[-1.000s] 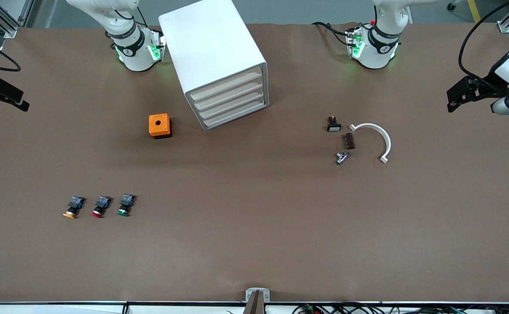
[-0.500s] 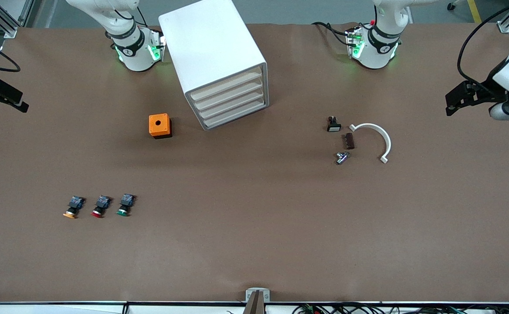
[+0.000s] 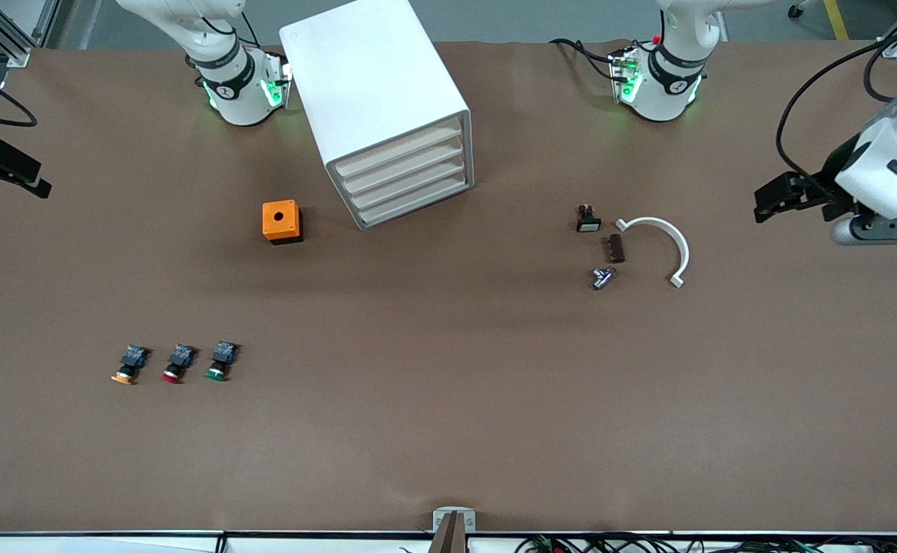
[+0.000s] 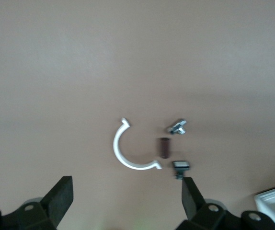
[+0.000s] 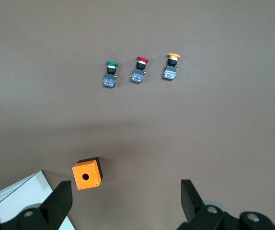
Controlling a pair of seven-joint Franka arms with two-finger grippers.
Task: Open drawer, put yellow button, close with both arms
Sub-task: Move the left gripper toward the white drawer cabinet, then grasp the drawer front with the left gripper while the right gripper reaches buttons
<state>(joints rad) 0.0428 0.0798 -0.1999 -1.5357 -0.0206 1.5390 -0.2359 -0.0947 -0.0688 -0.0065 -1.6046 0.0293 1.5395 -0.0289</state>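
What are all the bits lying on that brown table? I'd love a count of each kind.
Push-buttons: 3 (yellow button, red, green)
Orange box: 1
White cabinet: 1
White curved clip: 1
Small black-and-white part: 1
Small brown block: 1
Small metal piece: 1
Total: 9

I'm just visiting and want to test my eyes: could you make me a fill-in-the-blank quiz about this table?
1. The cabinet has ____ drawers.
2. In the row of three buttons, the red button sits between the yellow button and the ____ one.
3. The orange box has a round ____ in its top.

Missing words: four; green; hole
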